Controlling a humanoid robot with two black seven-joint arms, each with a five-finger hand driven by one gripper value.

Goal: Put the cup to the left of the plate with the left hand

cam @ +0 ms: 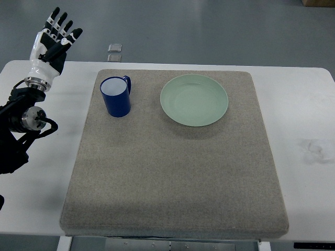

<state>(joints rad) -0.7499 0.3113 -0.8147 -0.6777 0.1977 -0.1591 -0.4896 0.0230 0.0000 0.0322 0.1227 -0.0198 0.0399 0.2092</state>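
Blue cup (pixel 115 97) upright on the grey mat (pixel 172 172), near its far left corner, handle turned toward the far right, white inside showing. Pale green plate (pixel 194 100) on the same mat, just right of the cup and apart from it, a strip of bare mat between the two. Left hand (pixel 53 41) raised over the far left corner of the white tabletop (pixel 309 110), well left of the cup and clear of it, touching nothing. Fingers (pixel 63 26) straight and slightly spread, pointing away toward the far edge, holding nothing (black tips, white palm shell). Dark forearm and wrist joint (pixel 29 116) entering from the left edge, cables looped beside it. Two small square tiles (pixel 114 52) on the floor (pixel 209 31) beyond the tabletop's far edge. Faint grey smudge (pixel 313 149) on the tabletop at right.
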